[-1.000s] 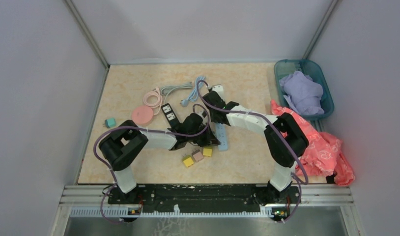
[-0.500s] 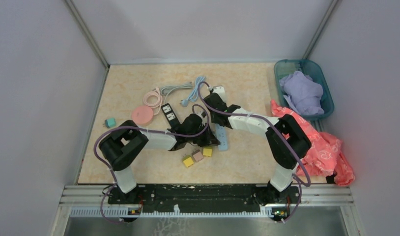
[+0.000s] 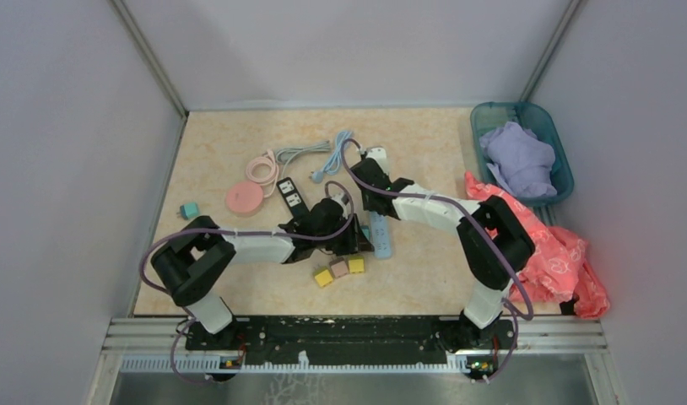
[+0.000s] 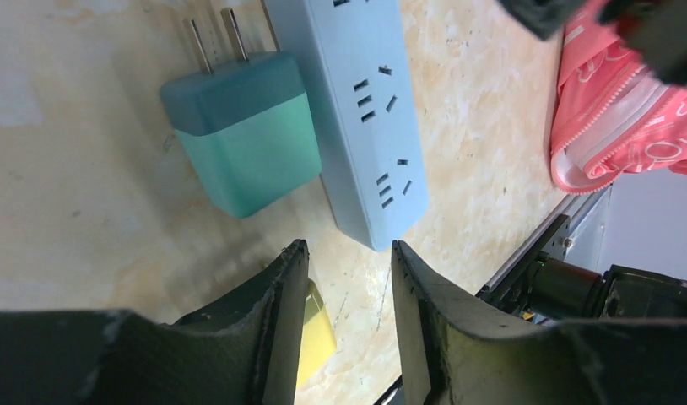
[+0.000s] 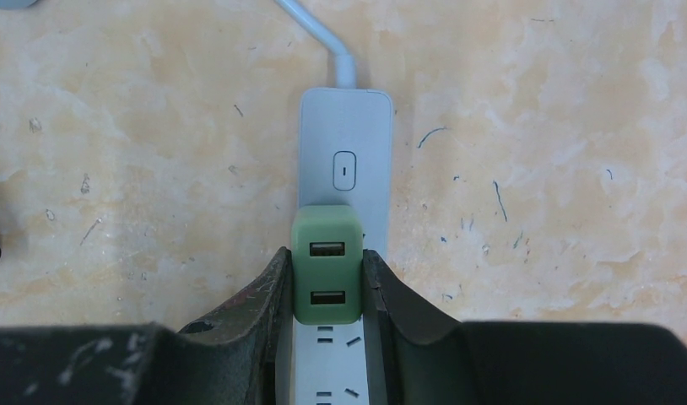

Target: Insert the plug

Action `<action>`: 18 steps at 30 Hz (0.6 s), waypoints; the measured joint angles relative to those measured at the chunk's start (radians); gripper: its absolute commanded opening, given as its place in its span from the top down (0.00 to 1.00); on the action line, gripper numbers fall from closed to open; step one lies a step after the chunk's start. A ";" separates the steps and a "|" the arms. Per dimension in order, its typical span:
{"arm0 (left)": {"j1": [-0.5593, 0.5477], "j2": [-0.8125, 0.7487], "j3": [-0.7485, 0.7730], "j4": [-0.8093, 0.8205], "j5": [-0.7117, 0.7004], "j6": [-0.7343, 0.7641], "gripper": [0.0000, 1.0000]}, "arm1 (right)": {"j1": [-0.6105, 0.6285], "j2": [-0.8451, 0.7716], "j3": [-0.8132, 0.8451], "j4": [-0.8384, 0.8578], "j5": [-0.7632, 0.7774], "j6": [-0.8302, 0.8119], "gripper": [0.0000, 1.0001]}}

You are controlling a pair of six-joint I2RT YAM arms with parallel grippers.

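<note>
A green plug with two USB ports stands on a pale power strip, just below the strip's switch. My right gripper is shut on the plug's sides. In the top view the right gripper hangs over the strip's far half. A teal plug lies flat on the table with its prongs bare, beside the light blue strip. My left gripper is open just short of it, with nothing between its fingers. In the top view the left gripper is by the strip's near end.
Two yellow plugs and a pinkish one lie close to the left gripper. A black power strip, a pink disc, coiled cables and a small teal plug lie left. Blue basket and pink cloth are at right.
My left gripper's jaws have parted, and the left arm's elbow has swung left and toward the near edge. The right gripper has barely moved, still on the green plug.
</note>
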 measured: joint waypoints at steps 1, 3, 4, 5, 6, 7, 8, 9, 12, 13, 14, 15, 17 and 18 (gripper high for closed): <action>0.000 -0.020 -0.006 -0.012 -0.010 0.006 0.50 | 0.000 -0.002 0.000 0.000 -0.002 0.000 0.72; 0.000 -0.062 -0.014 -0.034 -0.032 0.019 0.48 | -0.002 -0.004 0.000 -0.001 -0.010 0.000 0.66; 0.000 -0.077 -0.017 -0.042 -0.041 0.026 0.47 | -0.005 -0.006 0.000 -0.002 -0.016 -0.001 0.63; 0.000 -0.098 -0.021 -0.052 -0.056 0.034 0.46 | -0.007 -0.008 0.000 -0.001 -0.027 0.000 0.61; 0.000 -0.113 -0.023 -0.061 -0.069 0.040 0.44 | -0.008 -0.008 -0.001 0.001 -0.038 0.000 0.58; 0.000 -0.130 -0.025 -0.074 -0.085 0.049 0.43 | -0.010 -0.008 -0.003 -0.001 -0.053 -0.001 0.54; 0.000 -0.143 -0.025 -0.085 -0.097 0.056 0.42 | -0.013 -0.008 -0.005 -0.005 -0.064 0.000 0.50; 0.000 -0.157 -0.026 -0.100 -0.113 0.066 0.40 | -0.013 -0.010 -0.010 -0.005 -0.074 -0.001 0.46; 0.000 -0.182 -0.026 -0.127 -0.153 0.099 0.36 | -0.014 -0.041 -0.043 -0.003 -0.104 -0.005 0.37; 0.001 -0.186 -0.026 -0.135 -0.165 0.111 0.34 | -0.014 -0.065 -0.058 -0.002 -0.113 -0.011 0.35; 0.003 -0.188 -0.026 -0.142 -0.172 0.125 0.33 | -0.014 -0.095 -0.075 -0.002 -0.119 -0.014 0.33; 0.006 -0.189 -0.026 -0.150 -0.179 0.140 0.32 | -0.014 -0.128 -0.089 0.000 -0.123 -0.017 0.31; 0.014 -0.189 -0.026 -0.159 -0.185 0.176 0.29 | -0.014 -0.193 -0.114 0.010 -0.128 -0.027 0.27; 0.017 -0.189 -0.026 -0.162 -0.188 0.196 0.29 | -0.014 -0.225 -0.127 0.021 -0.131 -0.031 0.25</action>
